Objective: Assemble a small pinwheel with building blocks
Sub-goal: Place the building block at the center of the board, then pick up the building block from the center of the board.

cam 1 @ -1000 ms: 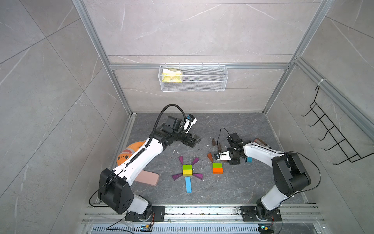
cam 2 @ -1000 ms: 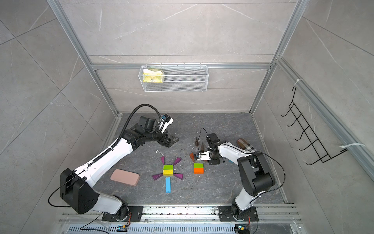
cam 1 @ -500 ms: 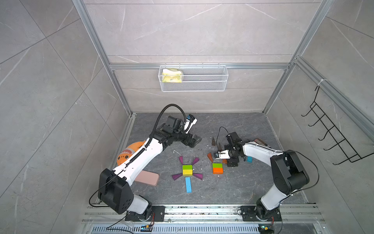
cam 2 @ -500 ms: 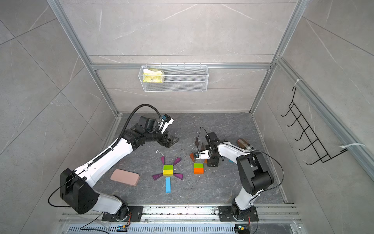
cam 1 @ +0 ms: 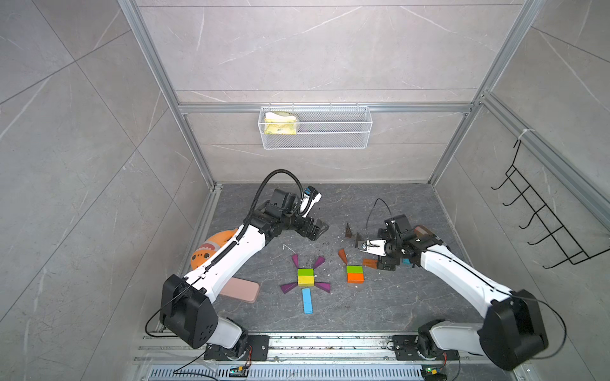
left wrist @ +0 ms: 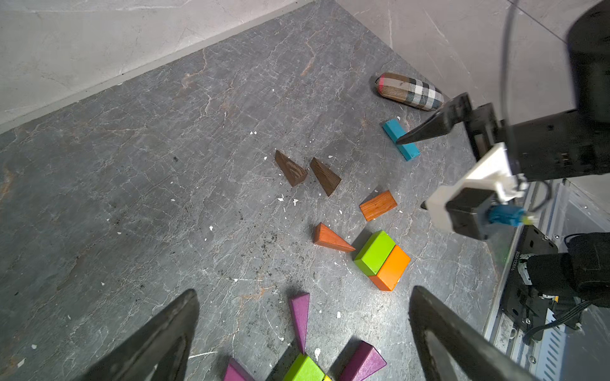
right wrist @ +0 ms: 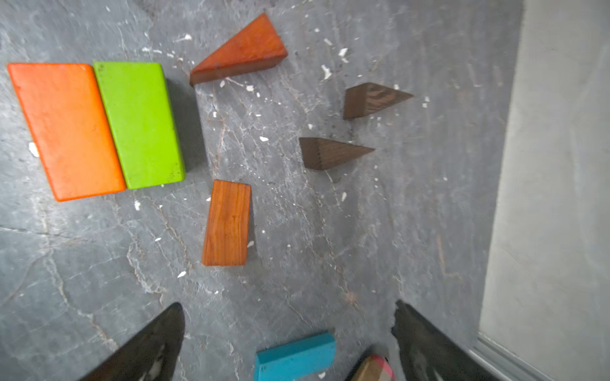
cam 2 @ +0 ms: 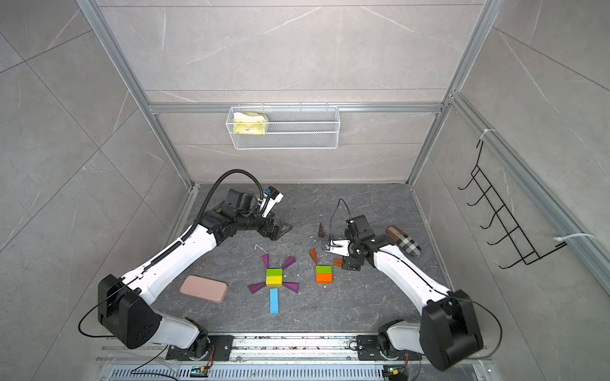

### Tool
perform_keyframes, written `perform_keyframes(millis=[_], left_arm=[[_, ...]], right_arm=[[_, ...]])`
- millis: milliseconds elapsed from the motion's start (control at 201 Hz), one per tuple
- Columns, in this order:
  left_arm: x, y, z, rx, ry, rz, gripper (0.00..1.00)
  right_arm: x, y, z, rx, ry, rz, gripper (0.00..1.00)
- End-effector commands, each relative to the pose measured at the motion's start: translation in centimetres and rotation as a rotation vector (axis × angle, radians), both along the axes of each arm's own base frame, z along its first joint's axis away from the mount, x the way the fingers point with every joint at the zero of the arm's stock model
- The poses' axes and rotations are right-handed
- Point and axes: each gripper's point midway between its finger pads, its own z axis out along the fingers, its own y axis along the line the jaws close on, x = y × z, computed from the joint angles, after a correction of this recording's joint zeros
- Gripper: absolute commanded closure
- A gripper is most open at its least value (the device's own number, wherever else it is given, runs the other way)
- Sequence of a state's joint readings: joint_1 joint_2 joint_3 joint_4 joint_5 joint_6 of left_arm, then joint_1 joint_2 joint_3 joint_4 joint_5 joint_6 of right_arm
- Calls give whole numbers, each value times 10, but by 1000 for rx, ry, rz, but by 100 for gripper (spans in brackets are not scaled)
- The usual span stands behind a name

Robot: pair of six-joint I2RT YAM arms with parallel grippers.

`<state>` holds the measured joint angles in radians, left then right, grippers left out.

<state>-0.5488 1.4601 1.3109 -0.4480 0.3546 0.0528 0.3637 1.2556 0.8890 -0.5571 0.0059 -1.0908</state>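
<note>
At mid-floor a green brick point(cam 1: 305, 273) and a yellow brick point(cam 1: 306, 281) sit together, ringed by purple wedges point(cam 1: 320, 262), with a blue bar point(cam 1: 307, 300) in front. To their right lie a green and orange brick pair point(cam 1: 355, 273), an orange wedge point(cam 1: 342, 255), an orange block point(right wrist: 227, 222) and two brown wedges point(left wrist: 292, 168). My right gripper point(right wrist: 288, 305) is open and holds nothing; it hovers low over a second blue bar point(right wrist: 295, 356), just behind the orange block. My left gripper point(left wrist: 303, 290) is open and empty, raised behind the purple wedges.
An orange plush fish point(cam 1: 211, 247) and a pink case point(cam 1: 239, 290) lie by the left arm. A plaid pouch point(cam 2: 403, 240) lies beside the right arm near the right wall. A wire basket point(cam 1: 315, 127) hangs on the back wall and a hook rack point(cam 1: 541, 224) on the right wall.
My right gripper has gone from shut to open and risen a little, and the orange block lies free on the floor. The left arm has not moved.
</note>
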Motion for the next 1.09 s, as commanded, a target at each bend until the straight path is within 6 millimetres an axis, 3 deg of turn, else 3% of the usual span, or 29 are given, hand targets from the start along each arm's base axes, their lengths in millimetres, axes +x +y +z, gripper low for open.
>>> perform_keyframes(millis=[0, 40, 90, 229, 358, 483, 737, 990, 1045, 1090], left_arm=[[-3, -1, 23, -45, -51, -28, 0], [-2, 0, 22, -42, -56, -19, 0], [1, 2, 23, -47, -72, 2, 0], [4, 1, 19, -69, -62, 28, 0], [-4, -4, 22, -81, -58, -33, 2], [-5, 3, 32, -84, -116, -12, 4], [-6, 4, 36, -93, -117, -14, 6], [-5, 4, 33, -89, -118, -14, 7], [-5, 3, 33, -89, -117, -15, 7], [-4, 4, 32, -89, -115, -15, 7]], right_arm=[[1, -5, 13, 105, 7, -261, 1], [-3, -7, 12, 69, 66, -305, 0], [-22, -6, -1, -3, 229, -256, 0], [6, -6, -29, -36, 196, -293, 0], [-2, -10, -62, -67, 243, -284, 17], [-9, -2, -65, -14, 238, -239, 22], [8, -3, -88, -65, 277, -282, 31], [-5, 0, -109, -78, 381, -262, 38], [-6, 2, -109, -70, 392, -259, 45], [-8, 6, -108, -53, 411, -252, 60]])
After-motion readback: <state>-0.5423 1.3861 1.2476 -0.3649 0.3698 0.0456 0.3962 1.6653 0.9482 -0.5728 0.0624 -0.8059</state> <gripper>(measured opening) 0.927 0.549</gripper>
